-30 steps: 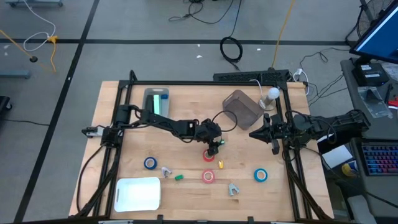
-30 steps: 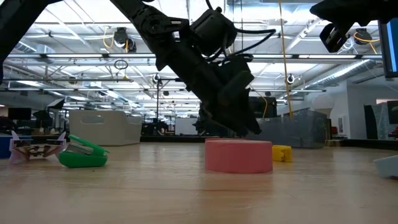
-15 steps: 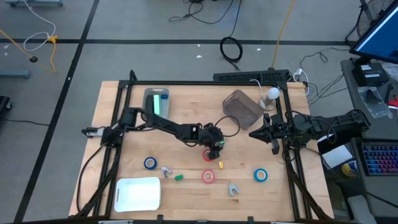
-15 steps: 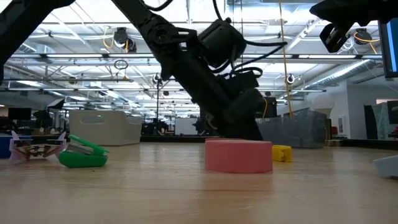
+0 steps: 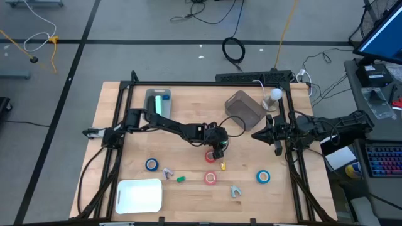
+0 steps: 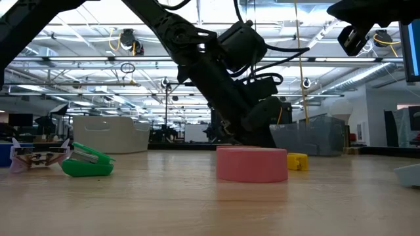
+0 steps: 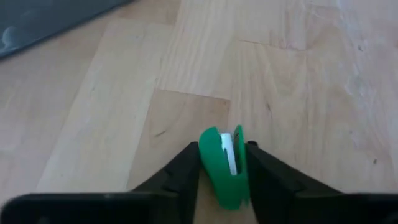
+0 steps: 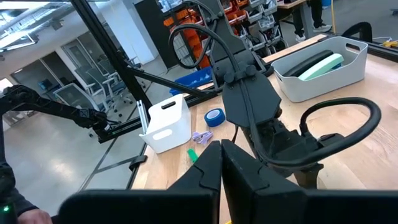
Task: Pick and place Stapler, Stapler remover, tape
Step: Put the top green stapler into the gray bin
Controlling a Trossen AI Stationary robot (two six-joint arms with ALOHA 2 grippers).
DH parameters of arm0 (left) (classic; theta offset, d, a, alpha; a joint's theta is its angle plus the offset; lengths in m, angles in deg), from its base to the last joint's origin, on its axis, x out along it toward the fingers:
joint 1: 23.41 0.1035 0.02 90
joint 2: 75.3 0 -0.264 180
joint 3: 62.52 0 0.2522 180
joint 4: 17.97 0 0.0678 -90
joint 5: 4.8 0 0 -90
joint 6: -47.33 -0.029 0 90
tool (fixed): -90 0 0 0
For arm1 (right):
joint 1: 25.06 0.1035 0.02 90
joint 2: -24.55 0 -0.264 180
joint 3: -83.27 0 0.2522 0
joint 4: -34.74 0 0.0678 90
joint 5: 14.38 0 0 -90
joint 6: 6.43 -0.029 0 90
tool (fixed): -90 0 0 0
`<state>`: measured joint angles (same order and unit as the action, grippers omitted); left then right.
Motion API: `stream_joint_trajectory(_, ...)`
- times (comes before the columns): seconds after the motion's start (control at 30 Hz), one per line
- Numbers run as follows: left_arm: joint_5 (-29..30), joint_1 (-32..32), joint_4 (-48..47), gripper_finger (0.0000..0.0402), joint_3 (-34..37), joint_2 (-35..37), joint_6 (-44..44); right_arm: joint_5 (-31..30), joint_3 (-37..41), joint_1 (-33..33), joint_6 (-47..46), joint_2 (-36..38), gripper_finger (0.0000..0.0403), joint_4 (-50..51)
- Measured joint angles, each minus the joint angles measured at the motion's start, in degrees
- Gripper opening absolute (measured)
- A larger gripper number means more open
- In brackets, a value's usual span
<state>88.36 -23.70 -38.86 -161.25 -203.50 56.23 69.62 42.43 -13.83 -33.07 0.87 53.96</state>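
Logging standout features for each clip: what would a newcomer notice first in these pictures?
The left arm stretches to mid-table, its claw closed around a small green stapler standing on the wood, just beside a red tape roll. Around it lie two blue tape rolls and, another red one, and a white bin at the near left corner. The right claw waits shut at the table's right edge.

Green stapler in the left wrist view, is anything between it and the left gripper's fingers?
Nothing visible stands in the way. The green stapler sits directly between the fingers of the left gripper, one finger on each side of it.
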Motion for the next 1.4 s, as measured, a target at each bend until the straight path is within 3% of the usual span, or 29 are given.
stream_joint_trajectory(0.13,-0.69,0.02,-0.16,0.0059,0.06,0.44,0.46,0.00,0.00,-0.01,0.02,0.02,0.0004,0.00)
stream_joint_trajectory(0.37,-0.24,1.13,-5.92,0.0058,0.33,6.00,0.71,0.02,0.02,0.00,0.04,0.00,0.0004,-0.01)
stream_joint_trajectory(0.57,15.32,3.06,-23.23,0.0091,0.15,17.56,1.60,-0.10,0.02,0.01,0.28,0.02,0.0004,0.18)
stream_joint_trajectory(0.77,33.15,7.16,-44.97,0.0060,0.15,28.93,11.66,-0.15,0.02,-0.01,0.72,0.02,0.0004,0.09)
stream_joint_trajectory(0.87,36.63,10.95,-51.49,0.0057,0.46,32.30,17.44,-0.24,0.02,-0.01,1.03,0.00,0.0004,0.03)
stream_joint_trajectory(1.07,35.62,21.58,-54.07,0.0085,3.08,33.55,21.43,-0.14,0.02,-0.01,0.32,0.00,0.0004,-0.04)
stream_joint_trajectory(1.4,20.17,33.03,-47.86,0.0062,16.61,33.29,23.17,-0.28,0.02,-0.01,-0.26,0.00,0.0004,-0.07)
